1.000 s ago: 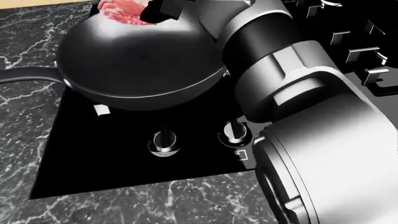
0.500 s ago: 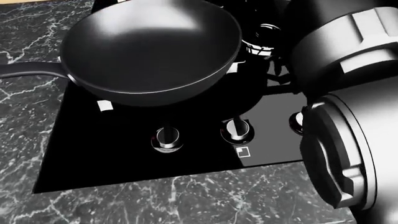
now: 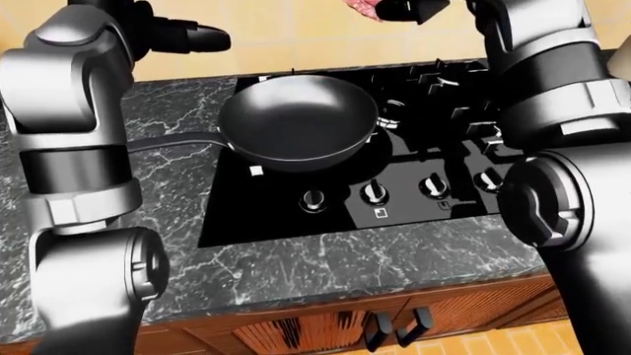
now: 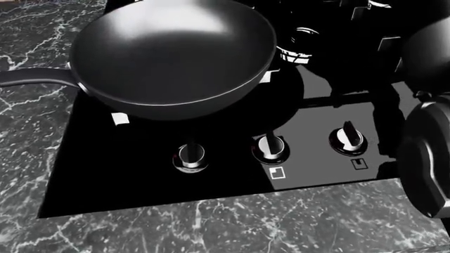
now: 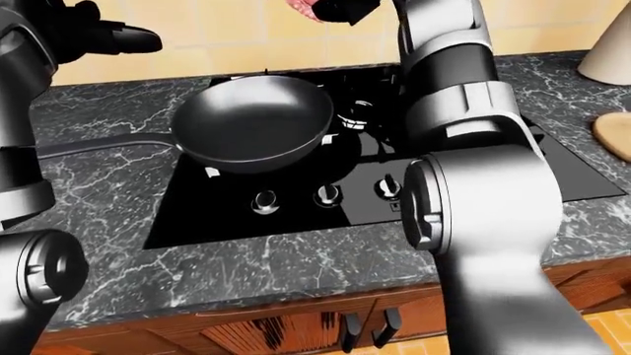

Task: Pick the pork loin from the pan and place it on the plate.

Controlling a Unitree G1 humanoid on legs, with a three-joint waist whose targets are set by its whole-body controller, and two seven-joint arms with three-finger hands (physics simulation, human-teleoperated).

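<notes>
Right robot hand [image 5: 340, 9] clenched on the pork loin [image 5: 304, 7], raised high above the emptied pan [image 3: 299, 122] at the view's top edge; left robot hand [image 3: 183, 37] idle, released; carry level toward the plate [image 5: 615, 134], judged rightward, avoiding squeeze changes.

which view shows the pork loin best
Neither eye view shows much. The left-eye view is slightly better: the pork loin is a pink sliver at the top edge, in the right hand, high above the empty pan. The right-eye view shows a similar cut-off sliver. The head view shows none.
</notes>
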